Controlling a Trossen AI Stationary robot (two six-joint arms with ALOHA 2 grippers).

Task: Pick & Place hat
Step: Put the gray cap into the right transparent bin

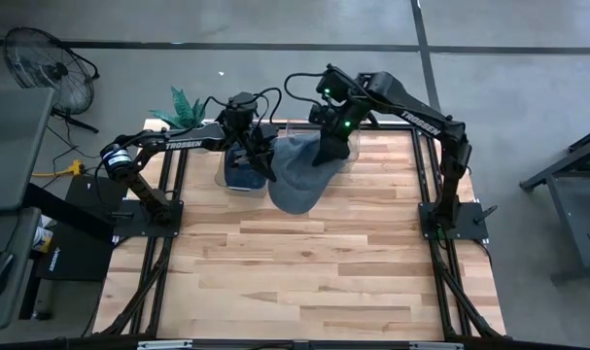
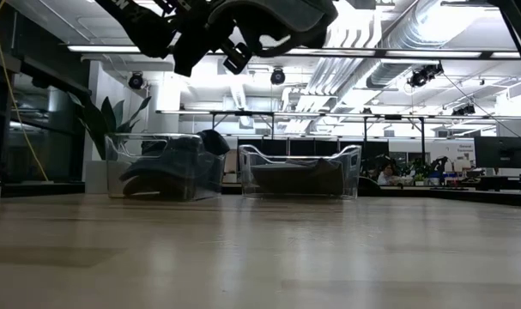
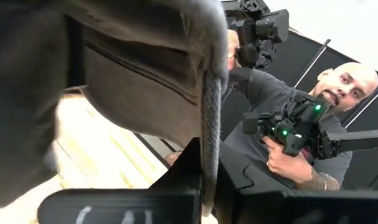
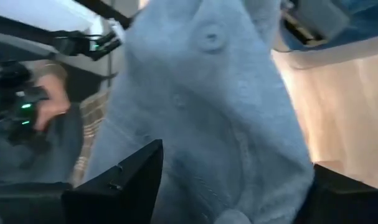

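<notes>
A grey cap (image 1: 296,183) with a button on its crown (image 4: 210,37) hangs in the air over the table's far middle; in the low view the cap (image 2: 281,15) is well above the tabletop. My left gripper (image 1: 265,160) is shut on its edge. My right gripper (image 1: 331,151) is open and slants down onto the crown, one finger (image 4: 129,180) on either side of it. My left gripper (image 3: 207,180) pinches the cap's rim edge (image 3: 208,124) between its two fingers, coming level from the table's left. The cap is lifted clear of the table, its inside turned toward this wrist. My right gripper (image 4: 235,163): I cannot tell whether its fingers touch the crown.
Two clear bins stand at the table's far edge: the left bin (image 2: 161,167) holds dark caps, the right bin (image 2: 299,172) a dark one. A plant (image 1: 183,105) and a fan (image 1: 44,60) stand beyond the far left corner. A person (image 3: 288,118) stands at the table's near side.
</notes>
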